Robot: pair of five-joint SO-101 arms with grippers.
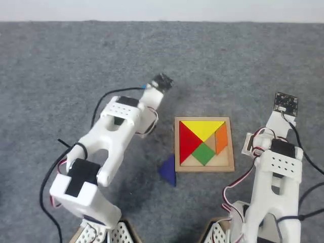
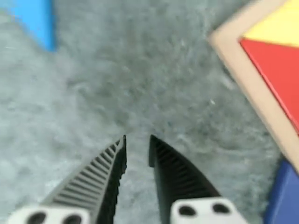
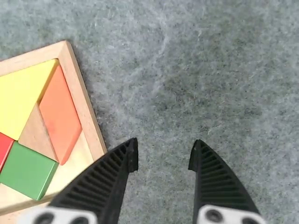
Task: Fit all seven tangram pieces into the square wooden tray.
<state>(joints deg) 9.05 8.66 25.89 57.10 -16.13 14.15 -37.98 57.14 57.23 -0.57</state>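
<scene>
The square wooden tray (image 1: pixel 204 168) lies at mid-table and holds a yellow triangle (image 1: pixel 202 129), a red triangle (image 1: pixel 188 142), a green square (image 1: pixel 203 153) and an orange parallelogram (image 1: pixel 221 138). A dark blue triangle (image 1: pixel 168 170) lies on the carpet just off the tray's near left corner. My left gripper (image 2: pixel 137 142) hovers low over bare carpet left of the tray (image 2: pixel 233 56), slightly open and holding nothing. A light blue piece (image 2: pixel 37 23) lies beyond it, and the dark blue piece (image 2: pixel 285 196) is off to one side. My right gripper (image 3: pixel 163 156) is open and empty beside the tray's right rim (image 3: pixel 84 107).
Grey carpet covers the whole table. The left arm (image 1: pixel 114 136) stretches diagonally from the near left toward the tray. The right arm (image 1: pixel 276 172) stands at the near right. Bare wood shows inside the tray (image 3: pixel 32 133) between the pieces.
</scene>
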